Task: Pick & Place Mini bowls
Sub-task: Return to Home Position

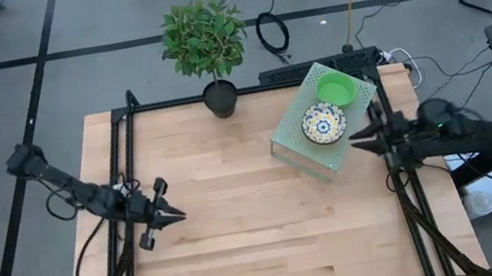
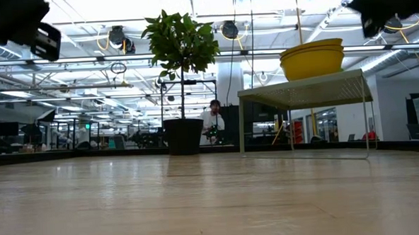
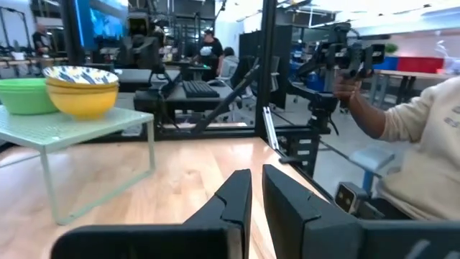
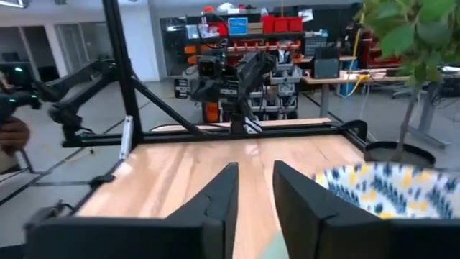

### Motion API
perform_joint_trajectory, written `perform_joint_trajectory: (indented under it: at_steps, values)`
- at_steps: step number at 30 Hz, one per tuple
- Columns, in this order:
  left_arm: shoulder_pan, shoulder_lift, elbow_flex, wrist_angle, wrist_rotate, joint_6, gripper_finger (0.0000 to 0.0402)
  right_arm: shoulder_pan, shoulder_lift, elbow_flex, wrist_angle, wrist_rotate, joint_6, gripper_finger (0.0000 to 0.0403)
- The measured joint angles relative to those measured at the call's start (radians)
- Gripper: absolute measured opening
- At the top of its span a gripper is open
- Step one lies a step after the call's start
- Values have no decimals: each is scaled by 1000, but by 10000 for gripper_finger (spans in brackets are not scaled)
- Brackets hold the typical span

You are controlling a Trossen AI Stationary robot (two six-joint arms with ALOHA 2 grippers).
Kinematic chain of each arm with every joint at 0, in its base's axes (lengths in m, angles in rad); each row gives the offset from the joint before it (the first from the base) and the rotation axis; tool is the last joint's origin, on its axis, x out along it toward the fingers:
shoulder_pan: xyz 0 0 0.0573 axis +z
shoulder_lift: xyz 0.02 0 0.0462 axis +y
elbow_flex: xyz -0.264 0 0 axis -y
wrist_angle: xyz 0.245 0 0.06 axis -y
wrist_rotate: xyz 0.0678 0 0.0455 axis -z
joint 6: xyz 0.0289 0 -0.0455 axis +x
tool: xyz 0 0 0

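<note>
Patterned bowl stack (image 1: 324, 124) and green bowl stack (image 1: 336, 90) are seen on the shelf (image 1: 295, 117), just ahead of the right gripper (image 1: 357, 146), whose fingers are slightly parted and empty. The left gripper (image 1: 174, 213), fingers nearly closed and empty, is held well apart from the bowls. The ceramic is judged slick and chippable, best pinched at the rim.

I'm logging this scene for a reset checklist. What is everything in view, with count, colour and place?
green bowls: one stack, bright green, on the shelf
patterned bowls: one stack, white with blue and yellow, beside them
shelf: one, pale green mesh, table's right rear
potted plant: one, green, table's rear edge
table: one, light wood
person: one, cream sleeve, beside the table
left gripper: dark, over table's left middle
right gripper: dark, table's right edge by shelf
</note>
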Motion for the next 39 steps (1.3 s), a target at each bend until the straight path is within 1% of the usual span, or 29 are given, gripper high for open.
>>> perform_joint_trajectory:
  at_steps: [4,6,9,14,17,19,24,26,39]
  values:
    - [-25,-12,-58,43,-2,-7,37,0,-32,-171,173,7,-17,44]
    - [-36,-12,-57,33,-6,-17,37,0,-26,-234,251,7,-31,28]
    - [-49,-11,-56,34,-8,-20,37,0,-21,-314,340,45,-56,6]
    - [-58,-11,-56,32,-8,-22,37,0,-21,-395,410,129,-106,6]
    - [-58,-10,-55,14,-12,-44,37,0,-21,-426,399,131,-112,1]
    - [-58,-10,-55,1,-12,-46,37,0,-22,-427,396,134,-73,3]
    - [-58,-10,-55,-16,-12,-41,37,0,-21,-428,392,129,148,2]
    - [-58,-10,-55,-16,-12,-41,37,0,-21,-429,393,130,193,2]
    - [-58,-10,-55,-16,-12,-43,37,0,-21,-431,393,130,196,2]
